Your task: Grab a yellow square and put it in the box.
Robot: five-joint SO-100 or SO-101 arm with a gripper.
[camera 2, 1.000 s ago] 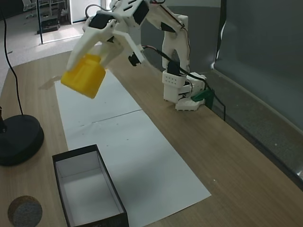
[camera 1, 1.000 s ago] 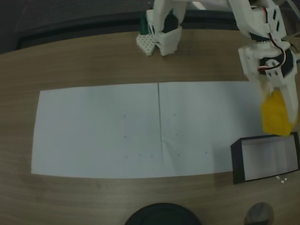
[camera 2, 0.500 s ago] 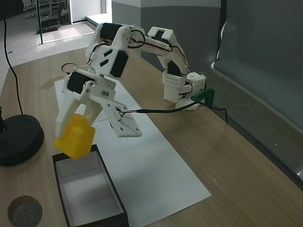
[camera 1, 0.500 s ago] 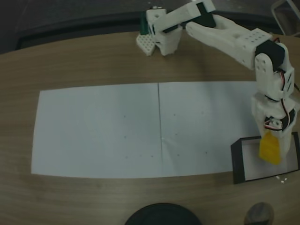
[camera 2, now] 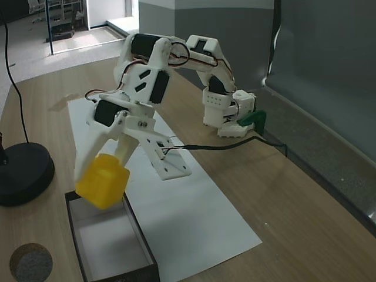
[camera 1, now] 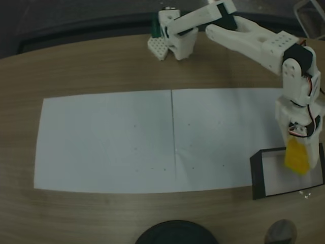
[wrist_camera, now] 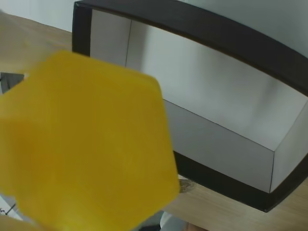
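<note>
Above the box [camera 2: 111,247], at its end nearer the arm's base, the gripper [camera 2: 100,176] is letting go of the yellow square [camera 2: 102,181], its two fingers opening away from the block's sides. In a fixed view the yellow square [camera 1: 297,158] is hanging over the pale floor of the box [camera 1: 258,175], close to the wall nearer the arm. The box is lying straight below the block, its long axis running away from the arm. I judge that opening the fingers will drop it inside.
</note>
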